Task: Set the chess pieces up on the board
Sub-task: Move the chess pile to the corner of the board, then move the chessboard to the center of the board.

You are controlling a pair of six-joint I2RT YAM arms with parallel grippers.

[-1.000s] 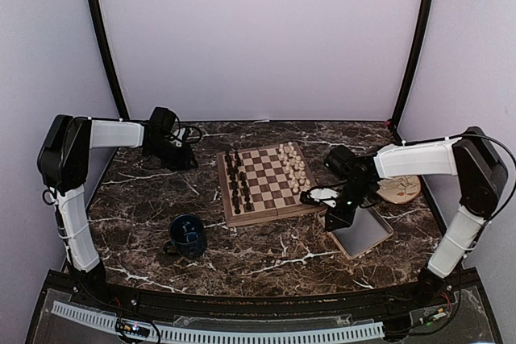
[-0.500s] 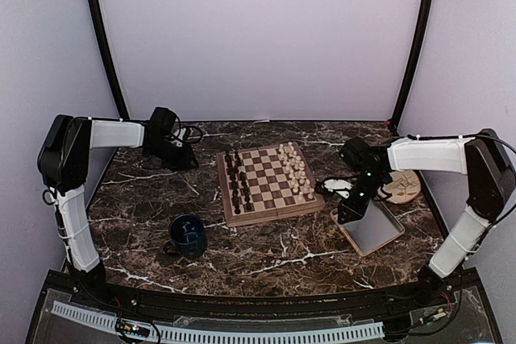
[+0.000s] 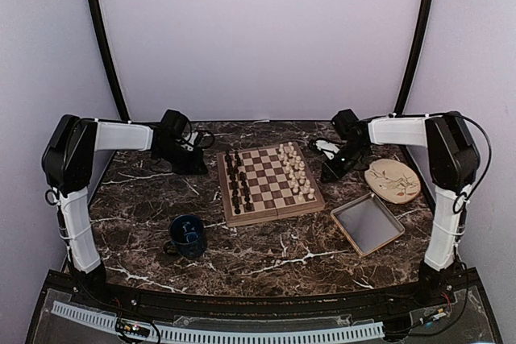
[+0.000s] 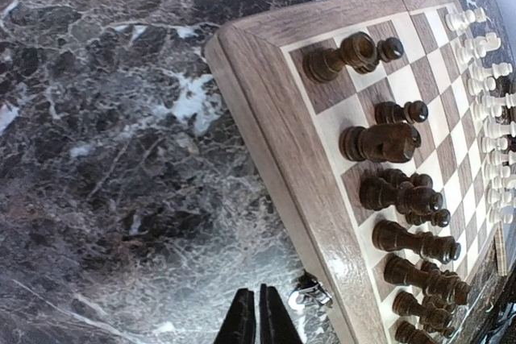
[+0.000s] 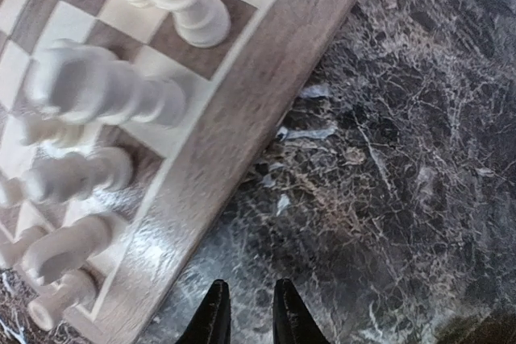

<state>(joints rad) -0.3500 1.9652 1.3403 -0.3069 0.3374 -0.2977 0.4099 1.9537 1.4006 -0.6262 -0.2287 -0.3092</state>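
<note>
The board [image 3: 270,183] lies mid-table. The dark brown pieces [image 3: 238,183] stand in two files along its left side, the cream-white pieces [image 3: 295,171] along its right. In the left wrist view the board's left border [image 4: 282,118] and dark pieces [image 4: 379,142] fill the right half. My left gripper [image 3: 199,168] [image 4: 258,324] is shut and empty, low over the marble just left of the board. My right gripper [image 3: 328,173] [image 5: 251,316] is narrowly open and empty over the marble, just off the board's right border [image 5: 242,110], beside the white pieces [image 5: 97,86].
A dark blue mug [image 3: 187,235] stands in front of the board at the left. A grey tray [image 3: 368,224] lies front right and a round beige plate [image 3: 392,180] behind it. A small metal clasp [image 4: 310,292] sticks out of the board's left edge.
My right arm has swung from above the tray's near corner back and up to the board's far right side. My left gripper has shifted slightly toward the board.
</note>
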